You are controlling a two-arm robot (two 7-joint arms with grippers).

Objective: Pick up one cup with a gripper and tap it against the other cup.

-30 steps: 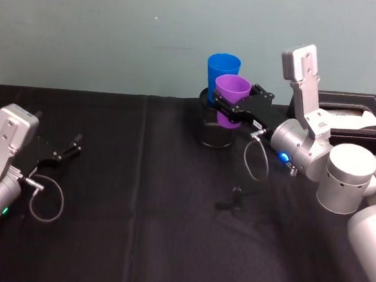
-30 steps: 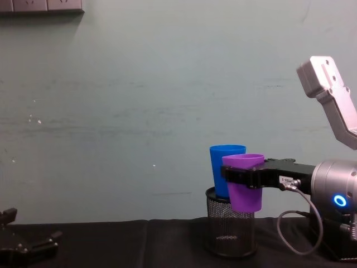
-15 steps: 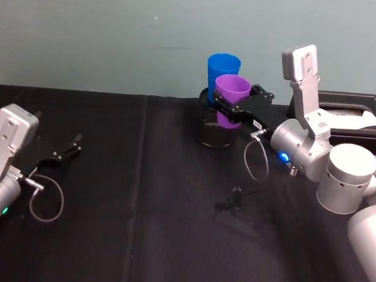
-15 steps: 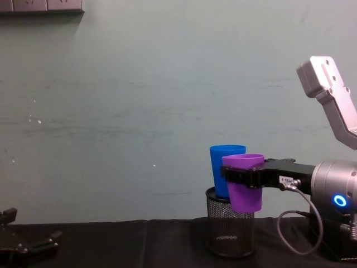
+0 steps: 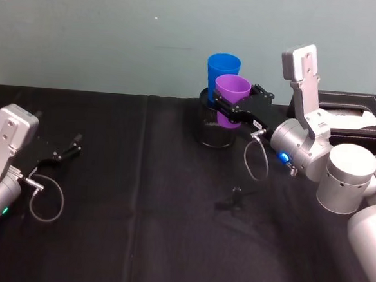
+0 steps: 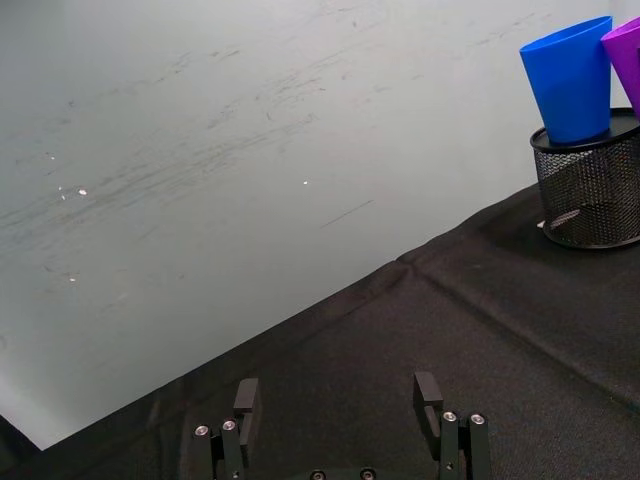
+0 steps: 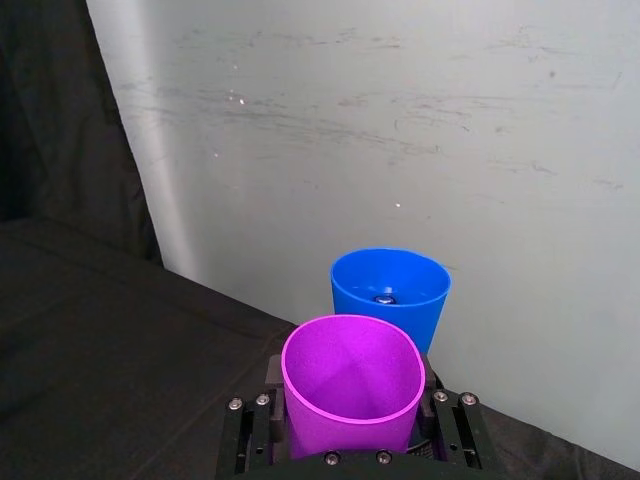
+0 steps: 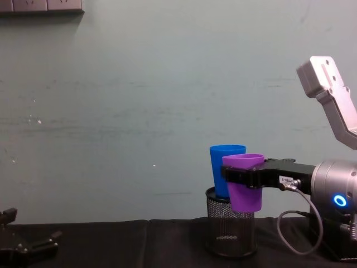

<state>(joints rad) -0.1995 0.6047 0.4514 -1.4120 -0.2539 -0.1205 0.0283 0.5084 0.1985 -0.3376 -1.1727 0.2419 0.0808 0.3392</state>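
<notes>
My right gripper [image 5: 232, 106] is shut on the purple cup [image 5: 231, 99], holding it upright in the air above the table. The purple cup [image 8: 244, 181] hangs just in front of the blue cup [image 8: 226, 169], their sides overlapping in the chest view; whether they touch I cannot tell. The blue cup [image 5: 222, 71] stands upright on an upturned black mesh pen holder [image 5: 214, 129]. The right wrist view looks down into the purple cup [image 7: 350, 380] with the blue cup [image 7: 389, 290] right behind it. My left gripper [image 5: 63, 152] rests open, low at the far left, far from both cups.
The pen holder [image 8: 231, 228] sits on a black tablecloth [image 5: 137, 215] near the back wall. A black tissue box [image 5: 354, 117] stands at the back right, behind my right arm. A small dark object [image 5: 234, 199] lies on the cloth mid-table.
</notes>
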